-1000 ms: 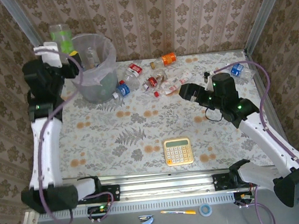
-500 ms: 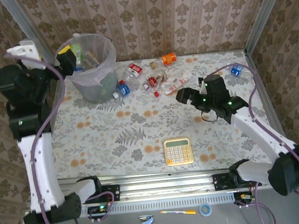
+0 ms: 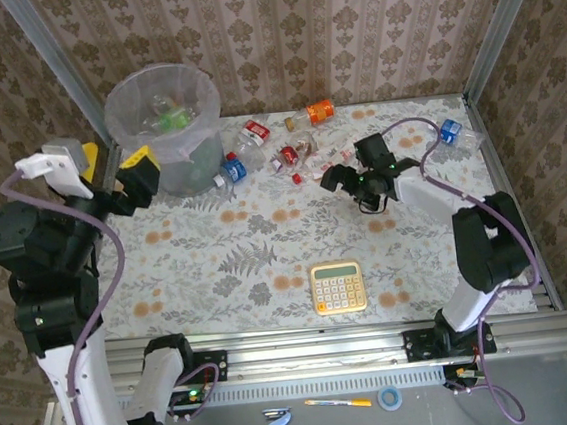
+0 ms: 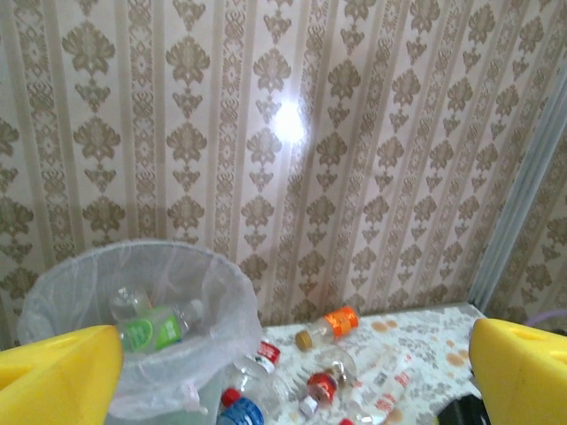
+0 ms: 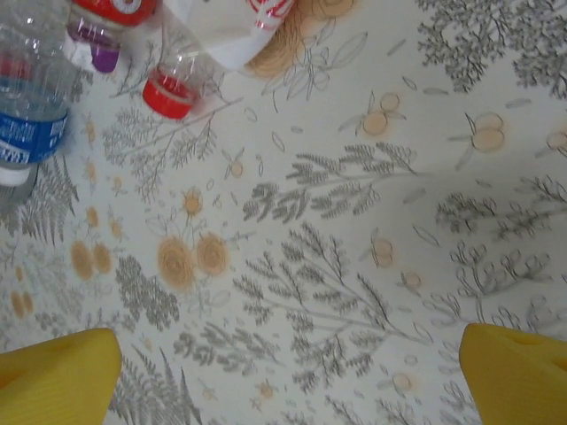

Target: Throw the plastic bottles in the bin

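My left jaws stand wide apart and empty, up high at about 8 o'clock from the bin. The bin sits at the desk's 11 o'clock corner with plastic bottles inside. My right jaws, also spread and holding nothing, hang low over the desk at 4 o'clock of the loose bottles strewn near 12 o'clock. One blue-labelled bottle lies apart at 2 o'clock.
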Controlling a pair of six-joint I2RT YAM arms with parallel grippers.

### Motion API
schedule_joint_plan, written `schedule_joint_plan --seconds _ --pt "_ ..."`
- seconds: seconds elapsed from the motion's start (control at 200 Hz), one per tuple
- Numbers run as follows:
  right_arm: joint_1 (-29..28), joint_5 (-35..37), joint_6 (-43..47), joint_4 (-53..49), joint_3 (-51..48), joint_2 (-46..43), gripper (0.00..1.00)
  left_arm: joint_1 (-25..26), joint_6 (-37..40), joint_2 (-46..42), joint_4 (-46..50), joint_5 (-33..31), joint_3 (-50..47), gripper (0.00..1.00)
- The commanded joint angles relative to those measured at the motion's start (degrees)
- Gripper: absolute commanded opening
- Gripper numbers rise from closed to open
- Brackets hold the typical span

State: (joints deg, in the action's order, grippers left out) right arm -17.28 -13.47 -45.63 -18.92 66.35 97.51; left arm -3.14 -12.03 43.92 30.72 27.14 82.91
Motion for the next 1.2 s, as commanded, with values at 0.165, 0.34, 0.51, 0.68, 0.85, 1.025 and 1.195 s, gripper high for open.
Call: schedule_joint_plan --seconds 0.165,0.34,0.51,0.68,0.85,1.025,1.195 --pt "1.38 3.24 -2.23 3.12 7.18 8.03 0.97 -0.28 -0.29 -6.44 5.02 1.82 -5.26 1.0" --pt "3.16 3.07 -3.78 5.2 9.65 12.28 0.95 -0.2 -0.55 -8.65 5.0 2.24 -8.5 1.0" --pt "5.58 1.79 -5.55 9.18 11.22 14.99 0.9 -0.2 -0.02 -9.6 5.58 2.11 -9.01 1.0" --pt "6.43 1.34 -5.32 7.37 16.95 19.1 0.86 -0.27 -0.5 -9.46 5.37 1.9 -9.24 1.0" --pt "6.73 0.73 -5.17 4.66 22.7 23.22 0.79 -0.2 -1.06 -9.48 4.66 2.43 -9.94 1.0" --pt "7.15 0.49 -5.86 2.98 26.48 26.53 0.75 -0.25 -0.8 -9.31 4.85 2.36 -9.42 1.0" --pt "7.41 0.24 -5.39 1.41 31.04 29.39 0.65 -0.24 -1.24 -8.7 4.8 2.56 -9.09 1.0"
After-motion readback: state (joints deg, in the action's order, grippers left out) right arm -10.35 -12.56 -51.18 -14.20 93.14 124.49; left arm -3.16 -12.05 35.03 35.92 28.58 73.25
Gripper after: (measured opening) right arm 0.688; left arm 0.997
